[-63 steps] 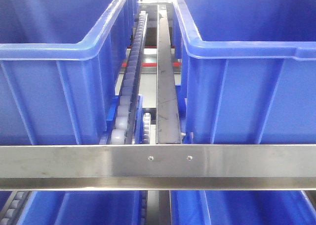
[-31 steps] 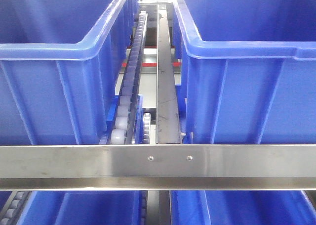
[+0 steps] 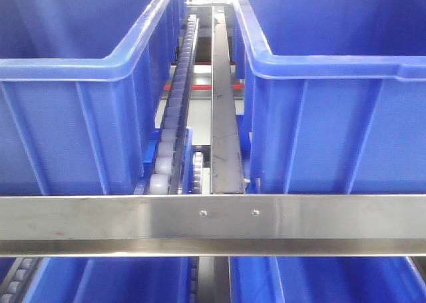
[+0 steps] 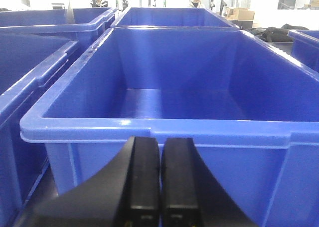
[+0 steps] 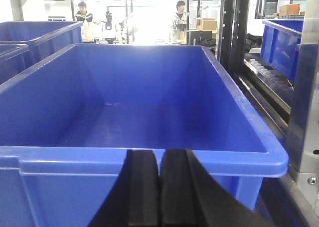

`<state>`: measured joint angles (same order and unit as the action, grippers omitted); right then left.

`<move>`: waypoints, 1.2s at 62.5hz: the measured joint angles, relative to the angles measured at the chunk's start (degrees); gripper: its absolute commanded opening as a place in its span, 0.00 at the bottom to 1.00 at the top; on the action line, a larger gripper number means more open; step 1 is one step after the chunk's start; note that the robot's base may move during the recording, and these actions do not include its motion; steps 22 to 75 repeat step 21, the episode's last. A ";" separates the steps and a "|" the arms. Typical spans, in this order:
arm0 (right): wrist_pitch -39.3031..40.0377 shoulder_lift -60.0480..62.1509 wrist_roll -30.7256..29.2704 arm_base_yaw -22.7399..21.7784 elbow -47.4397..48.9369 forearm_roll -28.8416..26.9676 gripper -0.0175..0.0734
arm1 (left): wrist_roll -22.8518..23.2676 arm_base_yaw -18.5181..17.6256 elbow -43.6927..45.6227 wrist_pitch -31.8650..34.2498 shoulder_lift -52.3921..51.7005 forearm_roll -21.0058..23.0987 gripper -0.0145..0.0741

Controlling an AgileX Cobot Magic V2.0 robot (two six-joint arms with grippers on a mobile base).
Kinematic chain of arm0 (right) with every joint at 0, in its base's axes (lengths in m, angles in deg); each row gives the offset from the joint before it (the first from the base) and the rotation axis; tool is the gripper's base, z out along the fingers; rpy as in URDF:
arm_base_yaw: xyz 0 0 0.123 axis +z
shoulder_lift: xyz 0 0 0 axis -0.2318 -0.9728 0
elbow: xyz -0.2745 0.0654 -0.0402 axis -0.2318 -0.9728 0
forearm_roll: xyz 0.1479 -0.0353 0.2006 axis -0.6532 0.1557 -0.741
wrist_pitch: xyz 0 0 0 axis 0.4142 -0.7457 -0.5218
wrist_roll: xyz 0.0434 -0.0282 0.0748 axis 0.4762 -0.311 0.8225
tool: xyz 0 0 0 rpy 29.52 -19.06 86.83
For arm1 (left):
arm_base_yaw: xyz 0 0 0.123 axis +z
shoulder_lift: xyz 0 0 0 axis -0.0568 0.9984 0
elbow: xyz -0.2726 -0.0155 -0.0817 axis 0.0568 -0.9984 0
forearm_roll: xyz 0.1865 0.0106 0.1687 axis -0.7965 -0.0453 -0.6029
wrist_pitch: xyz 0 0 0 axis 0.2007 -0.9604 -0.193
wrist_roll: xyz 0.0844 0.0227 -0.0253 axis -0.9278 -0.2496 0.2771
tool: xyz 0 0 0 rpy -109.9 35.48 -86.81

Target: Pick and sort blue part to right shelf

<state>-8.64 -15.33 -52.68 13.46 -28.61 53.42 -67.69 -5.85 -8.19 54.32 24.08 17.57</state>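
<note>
The blue part is out of view in every frame. My left gripper [image 4: 160, 142] is shut with nothing between its black fingers, just in front of the near rim of an empty blue bin [image 4: 164, 124]. My right gripper [image 5: 160, 154] is shut too, nothing held, in front of the near rim of another empty blue bin [image 5: 144, 154]. Neither gripper appears in the front view, which shows two blue bins [image 3: 80, 96] [image 3: 333, 96] on the shelf rack.
A steel crossbar [image 3: 213, 223] spans the front view, with a roller track [image 3: 174, 116] and a metal divider rail [image 3: 225, 116] between the bins. More blue bins sit below. A rack upright [image 5: 305, 87] stands at the right of the right wrist view. People stand far behind.
</note>
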 measured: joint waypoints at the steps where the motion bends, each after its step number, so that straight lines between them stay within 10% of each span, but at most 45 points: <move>1: 0.00 0.00 0.00 0.00 0.00 0.00 0.25 | 0.00 0.00 0.00 0.00 0.00 0.00 0.30; 75: 0.00 0.00 0.00 0.00 0.00 0.00 0.25 | -0.10 0.00 0.00 0.00 0.00 0.00 0.30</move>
